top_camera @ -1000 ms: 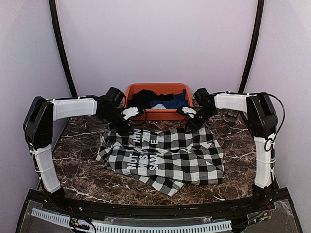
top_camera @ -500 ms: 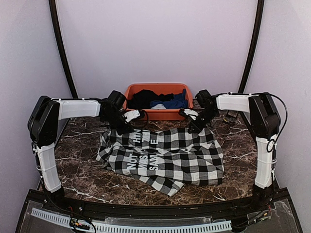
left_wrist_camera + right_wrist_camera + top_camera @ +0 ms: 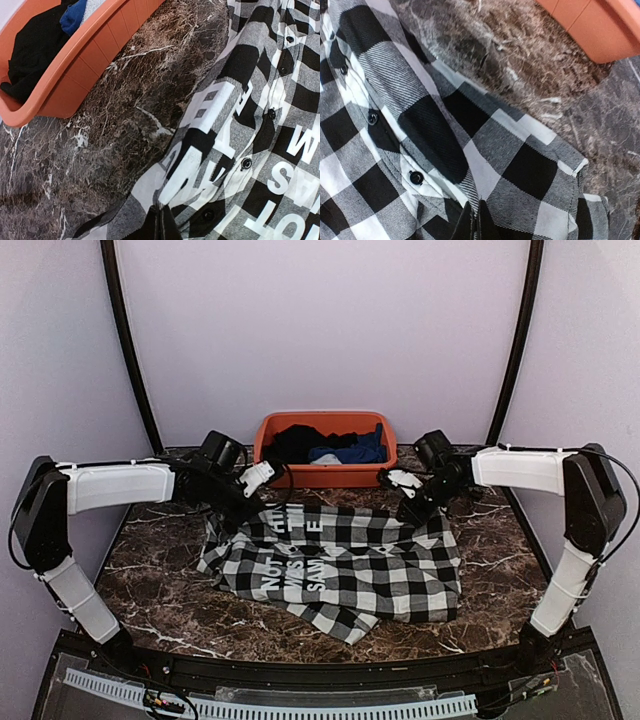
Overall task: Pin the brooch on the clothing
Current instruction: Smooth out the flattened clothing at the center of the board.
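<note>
Left wrist — clothing in left pincer

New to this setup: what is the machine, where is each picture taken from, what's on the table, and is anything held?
Two robot arms are bolted at the near edge of a marble table: the left arm and the right arm. The wide picture comes from a fixed camera above and behind them; the two close-ups come from a camera on each wrist. On the table lies a black-and-white checked shirt with white letters; behind it stands an orange bin holding dark and blue clothes. Each arm's jaws are shut on the shirt's far edge. No brooch is visible.
</note>
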